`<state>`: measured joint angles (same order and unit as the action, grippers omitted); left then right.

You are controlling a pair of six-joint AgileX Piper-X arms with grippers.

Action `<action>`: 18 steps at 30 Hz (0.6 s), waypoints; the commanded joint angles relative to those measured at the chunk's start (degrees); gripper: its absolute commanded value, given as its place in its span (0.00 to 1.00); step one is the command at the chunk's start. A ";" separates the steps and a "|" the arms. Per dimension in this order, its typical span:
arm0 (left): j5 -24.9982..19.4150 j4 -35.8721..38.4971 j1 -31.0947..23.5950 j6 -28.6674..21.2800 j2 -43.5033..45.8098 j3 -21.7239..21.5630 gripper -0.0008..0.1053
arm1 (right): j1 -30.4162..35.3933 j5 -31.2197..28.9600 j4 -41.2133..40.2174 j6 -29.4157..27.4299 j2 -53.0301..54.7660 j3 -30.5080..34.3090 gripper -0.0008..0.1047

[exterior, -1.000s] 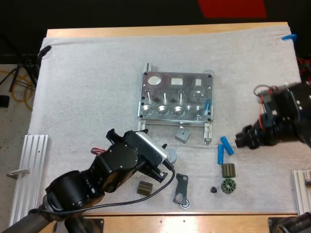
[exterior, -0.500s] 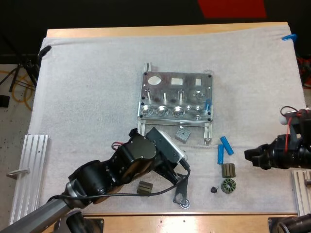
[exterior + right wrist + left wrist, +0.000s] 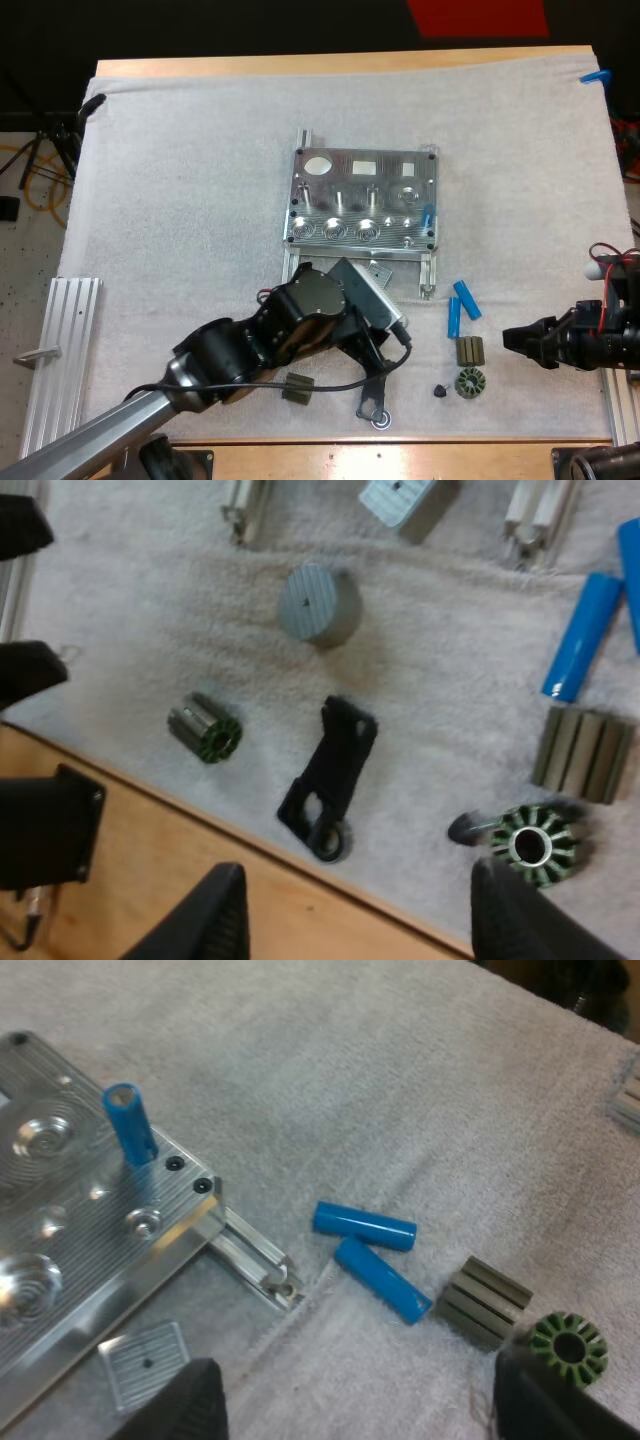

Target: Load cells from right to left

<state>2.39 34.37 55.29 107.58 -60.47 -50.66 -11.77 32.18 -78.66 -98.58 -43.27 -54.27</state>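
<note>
Shifting right across the white mat (image 3: 180, 180), the left gripper (image 3: 360, 1395) nears the loose cells (image 3: 453, 316) as the right gripper (image 3: 512, 340) draws back.
High view: the left arm lies low, slanting from the near-left corner toward the metal fixture (image 3: 362, 197), where one blue cell (image 3: 428, 216) stands at its right end; the loose cells lie between the grippers. Left wrist view: fingers stand wide apart, clear of the loose cells, with a slotted block (image 3: 485, 1300) beside them. Right wrist view: fingers are spread wide, well clear of the black bracket (image 3: 330, 778), holding nothing.
</note>
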 commanded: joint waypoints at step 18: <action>-6.34 -9.16 8.99 16.12 -16.02 -0.50 0.54 | 0.26 -6.52 -1.99 -0.63 1.31 0.01 0.48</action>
<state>-3.16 26.33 64.02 122.78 -76.78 -50.66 -11.77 25.81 -80.12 -98.58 -42.57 -54.27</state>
